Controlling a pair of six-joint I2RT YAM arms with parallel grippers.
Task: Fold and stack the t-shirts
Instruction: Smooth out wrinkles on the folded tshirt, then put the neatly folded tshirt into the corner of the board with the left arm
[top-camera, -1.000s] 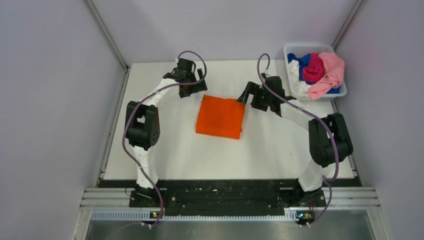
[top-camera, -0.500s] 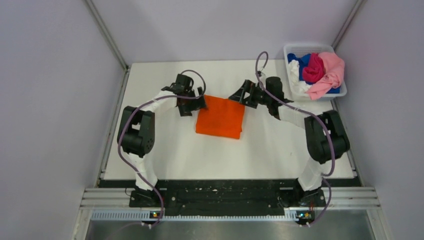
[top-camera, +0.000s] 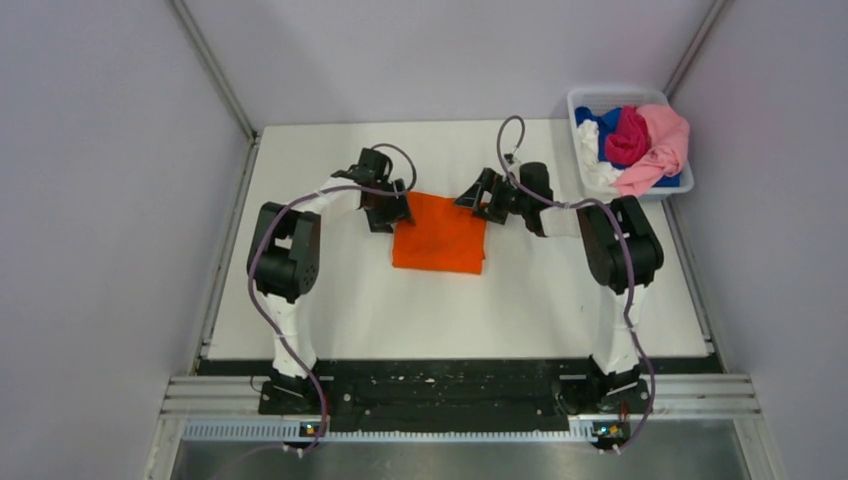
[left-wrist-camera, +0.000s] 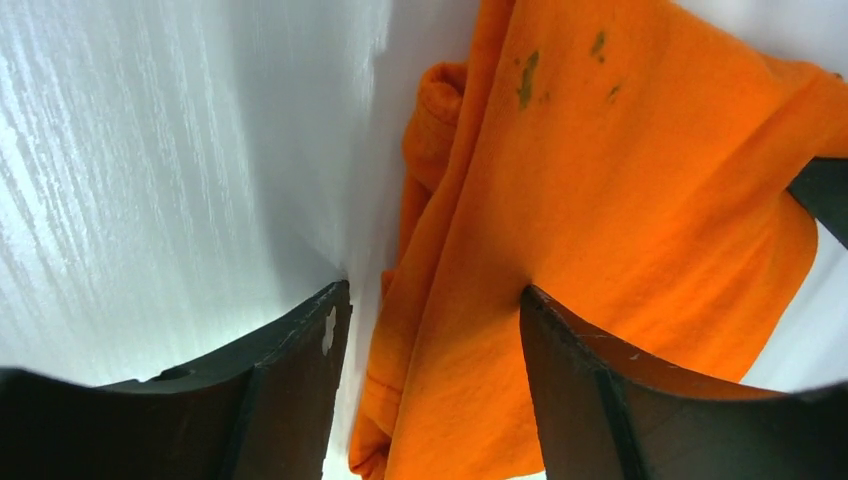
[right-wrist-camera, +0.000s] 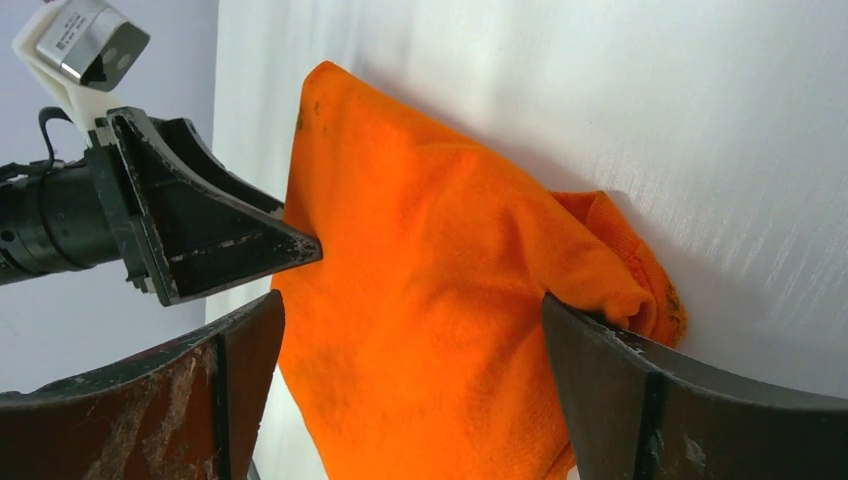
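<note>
the folded orange t-shirt (top-camera: 440, 233) lay mid-scene on the table (top-camera: 330, 290). the left gripper (top-camera: 392, 212) and right gripper (top-camera: 478, 198) straddled its far corners, jaws spread, likely to pinch both for another fold. other t-shirts (top-camera: 640, 140) filled the far-right bin (top-camera: 578, 100).

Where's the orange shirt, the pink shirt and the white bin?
orange shirt (top-camera: 440, 233), top view, middle of the folded cloth.
pink shirt (top-camera: 664, 137), top view, bunched part in the bin.
bin (top-camera: 604, 93), top view, far rim.
</note>
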